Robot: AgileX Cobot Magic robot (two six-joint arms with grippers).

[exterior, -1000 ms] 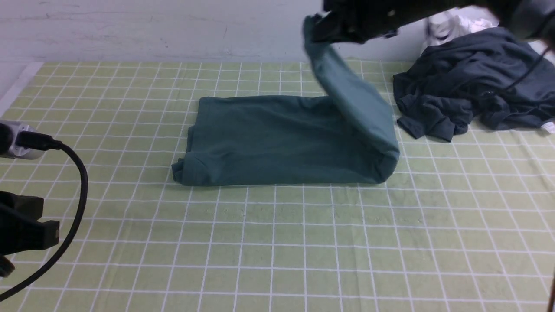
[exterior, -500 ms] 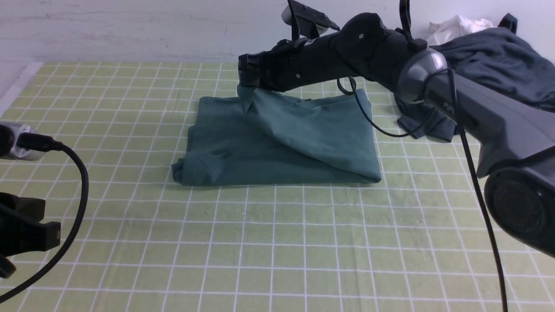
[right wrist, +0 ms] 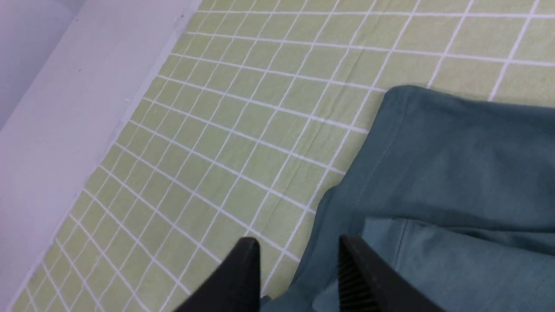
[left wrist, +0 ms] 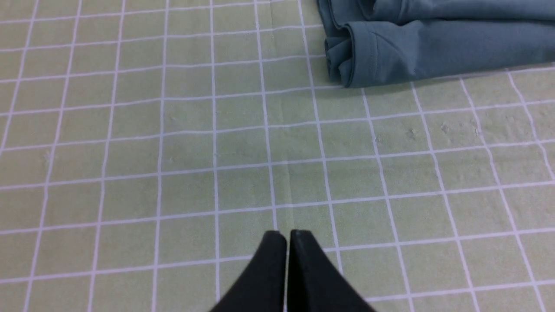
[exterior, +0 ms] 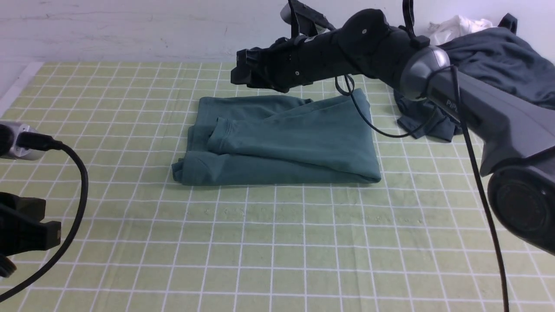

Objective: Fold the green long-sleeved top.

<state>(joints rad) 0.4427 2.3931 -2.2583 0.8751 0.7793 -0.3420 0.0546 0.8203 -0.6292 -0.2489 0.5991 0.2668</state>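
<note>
The green long-sleeved top (exterior: 282, 138) lies folded in a flat rectangle on the checked green table. A sleeve with its cuff (exterior: 219, 134) lies across its top layer. My right gripper (exterior: 237, 73) is open and empty, hovering well above the top's left part. In the right wrist view the right gripper (right wrist: 299, 249) has its jaws apart over the top's edge (right wrist: 455, 151). My left gripper (left wrist: 287, 236) is shut and empty over bare table. It is well short of the top's near corner (left wrist: 390, 47) and shows at the left edge of the front view (exterior: 39, 232).
A dark charcoal-grey garment (exterior: 498, 60) and a white cloth (exterior: 455, 24) are piled at the back right. The right arm (exterior: 455, 99) reaches across above the top's right side. A white wall runs along the back, and the table's edge (exterior: 15, 89) is at the far left.
The right gripper carried the lifted right part of the top leftwards over the folded body, then opened. The cloth now lies flat and the gripper has come down overall. The left arm is still.
</note>
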